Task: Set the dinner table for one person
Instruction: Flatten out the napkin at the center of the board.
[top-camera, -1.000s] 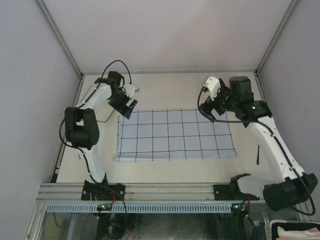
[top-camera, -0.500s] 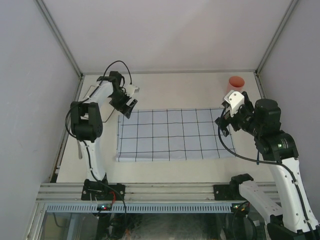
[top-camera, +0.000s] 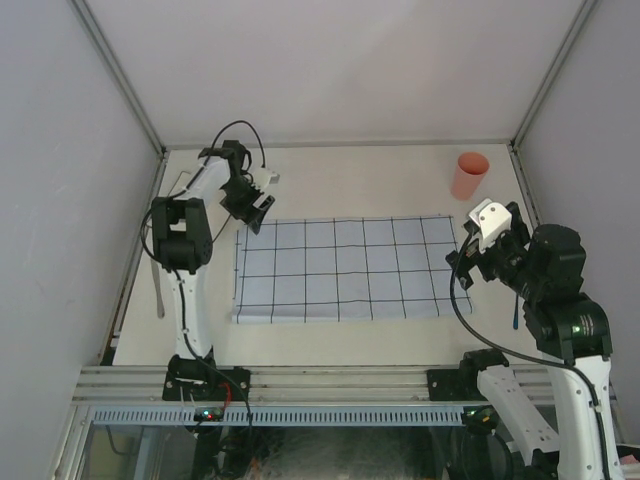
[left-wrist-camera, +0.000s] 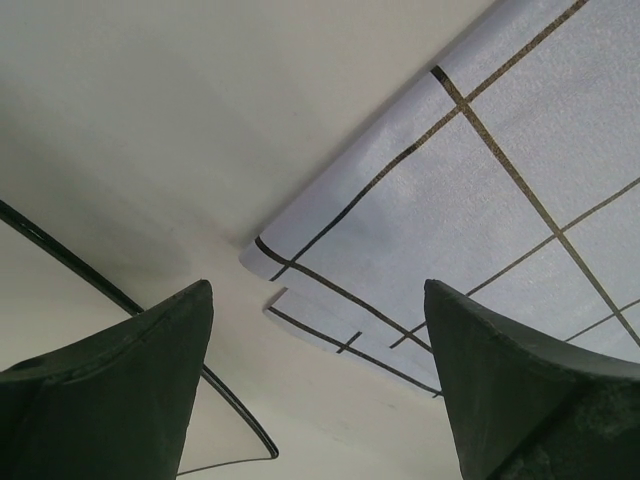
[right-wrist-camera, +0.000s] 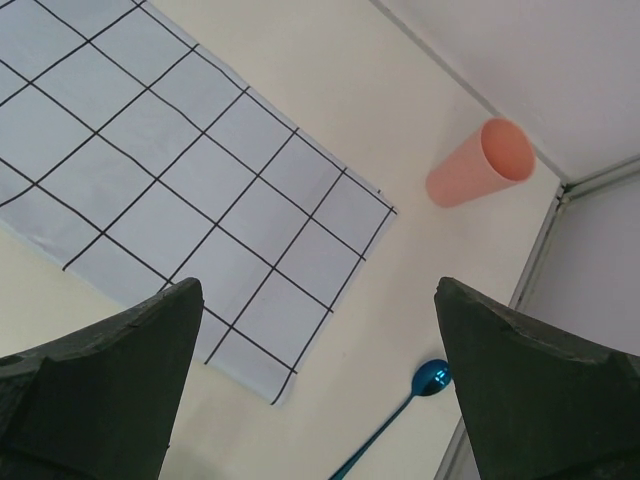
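The dinner table (top-camera: 350, 180) is an off-white surface. On it lies a light-blue cloth (top-camera: 345, 268) with a dark grid. My left gripper (top-camera: 257, 212) hangs open just above the cloth's far left corner. That corner (left-wrist-camera: 275, 262) is folded over itself in the left wrist view, and nothing sits between the fingers (left-wrist-camera: 130, 370). My right gripper (top-camera: 466, 264) is open and empty over the cloth's right edge (right-wrist-camera: 330, 250). A pink cup (top-camera: 470, 175) stands at the back right, also in the right wrist view (right-wrist-camera: 480, 162). A blue spoon (right-wrist-camera: 432, 378) lies right of the cloth.
In the top view the blue spoon (top-camera: 516, 310) lies close to the right rail. A grey utensil (top-camera: 158, 292) lies along the left edge, and a pale flat thing (top-camera: 180, 186) sits behind the left arm. The flat thing's dark rim runs under the left gripper. Walls enclose three sides.
The right arm has drawn back from the far right toward the near right, uncovering the pink cup. The left gripper stays over the cloth's corner; its elbow has swung up.
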